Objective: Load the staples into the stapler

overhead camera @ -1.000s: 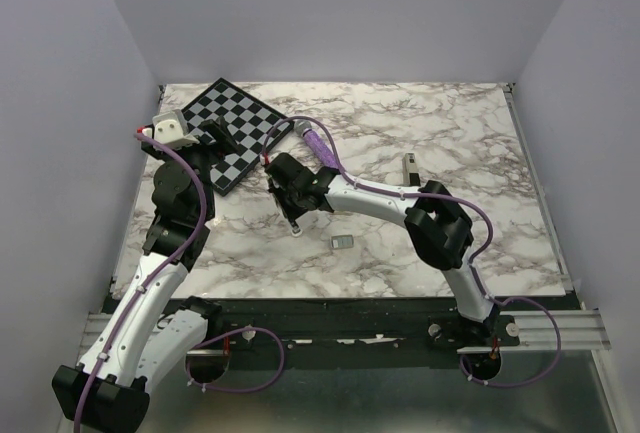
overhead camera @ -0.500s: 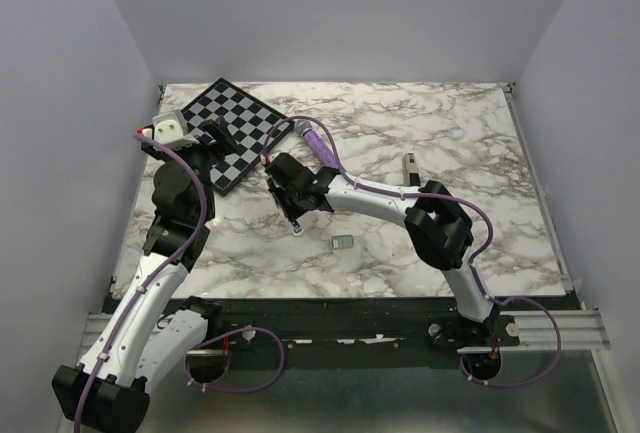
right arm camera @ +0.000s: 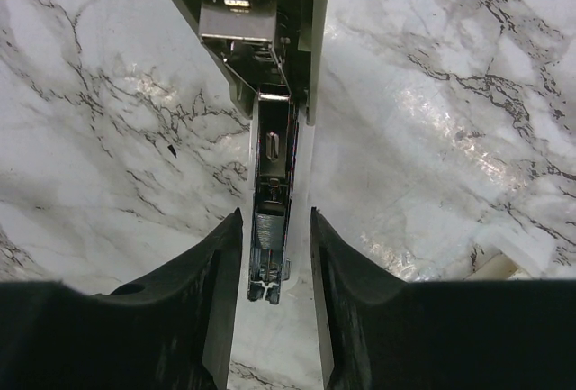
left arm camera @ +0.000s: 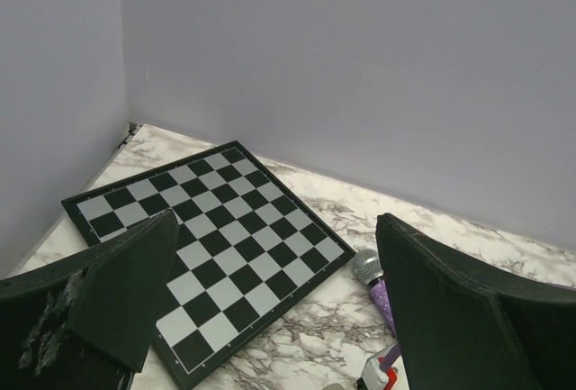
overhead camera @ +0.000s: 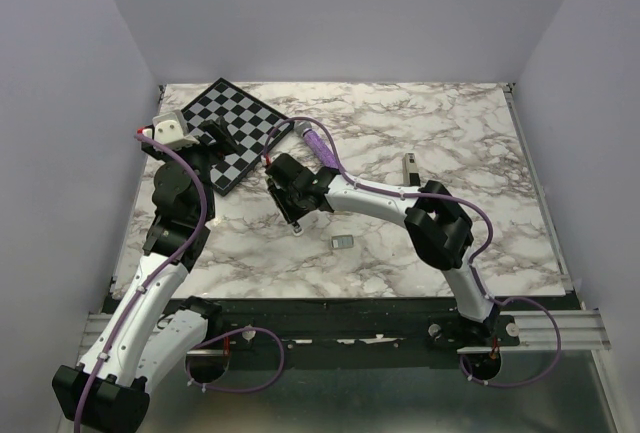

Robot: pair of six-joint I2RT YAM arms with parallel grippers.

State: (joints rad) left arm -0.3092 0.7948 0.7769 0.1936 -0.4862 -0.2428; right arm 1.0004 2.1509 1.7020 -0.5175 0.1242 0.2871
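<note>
Right hand [right arm camera: 274, 219] straddles stapler [right arm camera: 273, 151]; staples [overhead camera: 341, 242] apart, nearer table [overhead camera: 480, 273] edge.

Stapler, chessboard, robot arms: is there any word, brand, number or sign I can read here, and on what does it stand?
No text can be read in any view.
On the stapler: a small dark mark on its upper metal part, too blurred to read.
On the chessboard: plain squares only, no letters or numbers showing.
On the staples: too small to tell.
</note>
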